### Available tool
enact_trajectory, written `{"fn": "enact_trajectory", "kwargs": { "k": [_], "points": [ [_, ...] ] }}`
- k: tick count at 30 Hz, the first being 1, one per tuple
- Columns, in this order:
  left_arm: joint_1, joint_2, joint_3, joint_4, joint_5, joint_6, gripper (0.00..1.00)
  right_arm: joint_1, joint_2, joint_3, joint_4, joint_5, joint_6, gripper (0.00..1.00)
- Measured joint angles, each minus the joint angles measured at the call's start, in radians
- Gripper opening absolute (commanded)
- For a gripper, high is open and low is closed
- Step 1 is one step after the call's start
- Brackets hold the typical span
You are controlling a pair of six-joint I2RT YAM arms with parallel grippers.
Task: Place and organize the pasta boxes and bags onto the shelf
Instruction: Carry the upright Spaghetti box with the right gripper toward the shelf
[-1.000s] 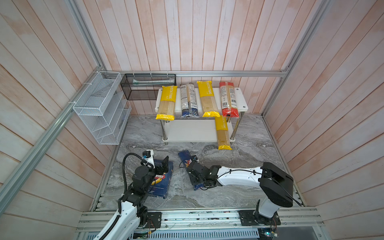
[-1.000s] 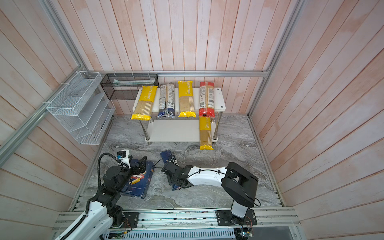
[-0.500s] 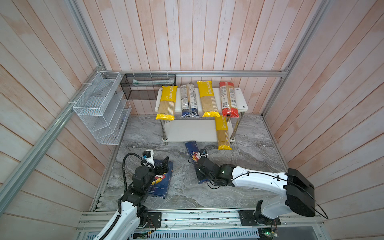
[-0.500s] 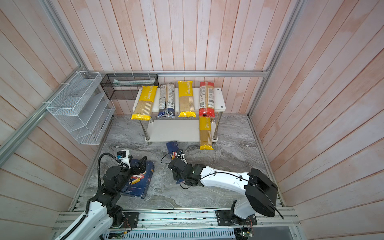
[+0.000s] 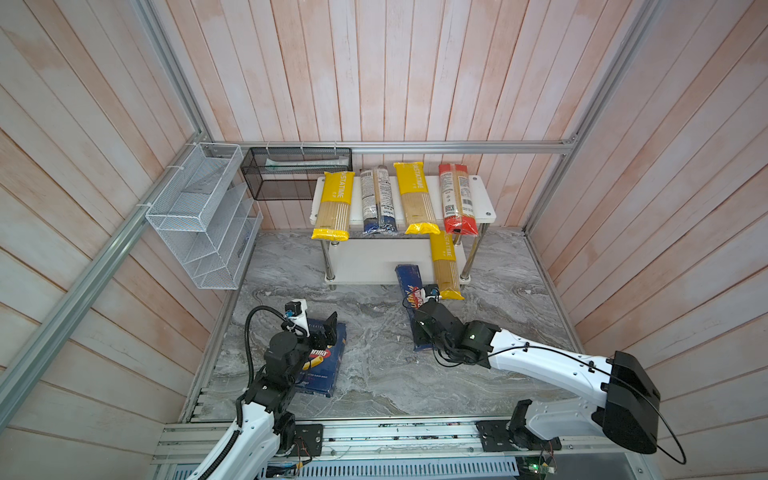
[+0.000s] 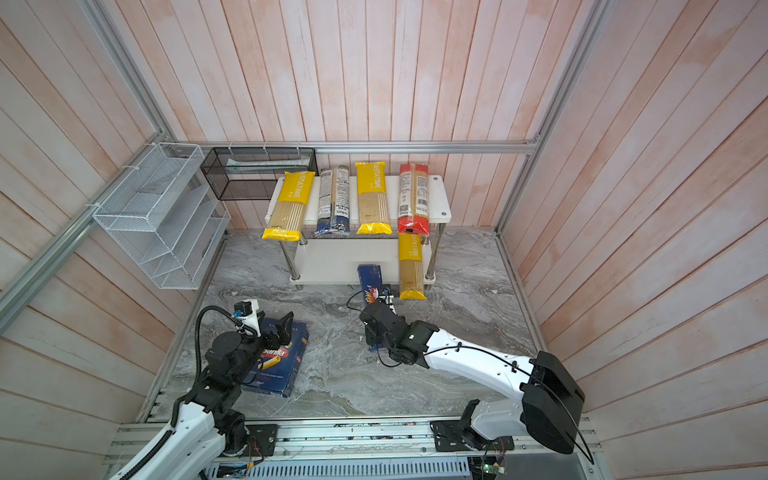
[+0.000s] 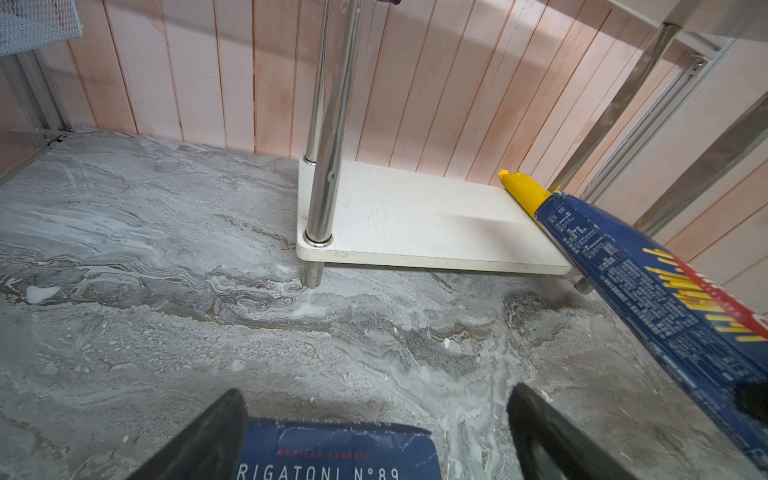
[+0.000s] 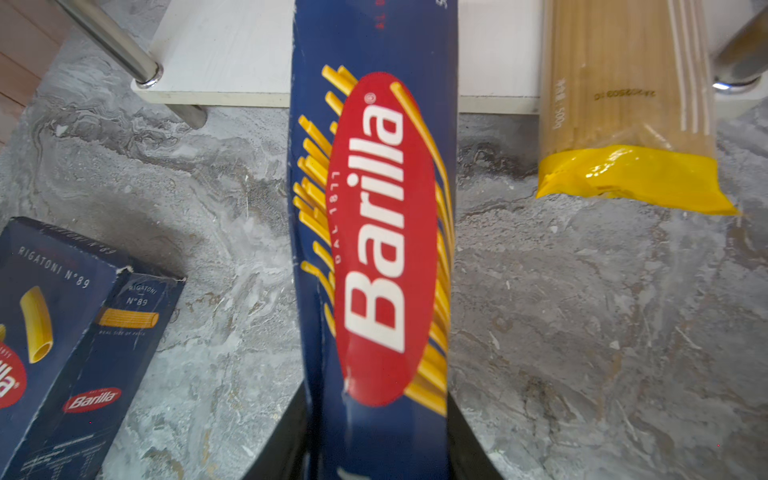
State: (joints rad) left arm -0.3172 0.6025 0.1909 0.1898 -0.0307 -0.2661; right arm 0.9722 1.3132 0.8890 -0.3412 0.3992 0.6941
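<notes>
Rigatoni box (image 5: 322, 361) lies flat on the desk (image 5: 374, 374), near left. Your left tool (image 7: 374, 399) hovers over it, jaws apart. Your right tool (image 8: 374, 436) is clamped on the spaghetti box (image 8: 374, 232), whose far end is over the shelf's (image 5: 365, 259) lower board, just left of a yellow bag (image 5: 444, 266). Four bags (image 5: 415, 199) lie across the top board.

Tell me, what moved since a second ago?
The right gripper, shut on the spaghetti box, carried it away from the robot toward the shelf. The box's far end now reaches over the lower board, beside the yellow bag there. The left gripper stayed open over the rigatoni box, and the four bags on top did not move.
</notes>
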Motion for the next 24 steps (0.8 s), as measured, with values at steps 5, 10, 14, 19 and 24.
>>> {"fn": "enact_trajectory", "kwargs": {
  "k": [5, 10, 14, 19, 24],
  "points": [
    [0.0, 0.002, 0.0, 0.0, 0.0, 0.0, 1.0, -0.053, -0.002, 0.0, -0.004, -0.008, -0.034, 0.33],
    [0.0, 0.002, 0.0, 0.0, 0.0, 0.0, 1.0, -0.101, -0.002, 0.002, -0.005, -0.028, -0.069, 0.33],
    [0.0, 0.003, 0.0, 0.0, 0.0, 0.0, 1.0, -0.148, 0.002, 0.004, -0.001, -0.061, -0.095, 0.33],
    [0.0, 0.003, 0.0, 0.0, 0.0, 0.0, 1.0, -0.207, 0.034, 0.027, 0.011, -0.095, -0.129, 0.33],
    [0.0, 0.003, 0.0, 0.0, 0.0, 0.0, 1.0, -0.247, 0.088, 0.074, 0.041, -0.109, -0.167, 0.33]
  ]
}}
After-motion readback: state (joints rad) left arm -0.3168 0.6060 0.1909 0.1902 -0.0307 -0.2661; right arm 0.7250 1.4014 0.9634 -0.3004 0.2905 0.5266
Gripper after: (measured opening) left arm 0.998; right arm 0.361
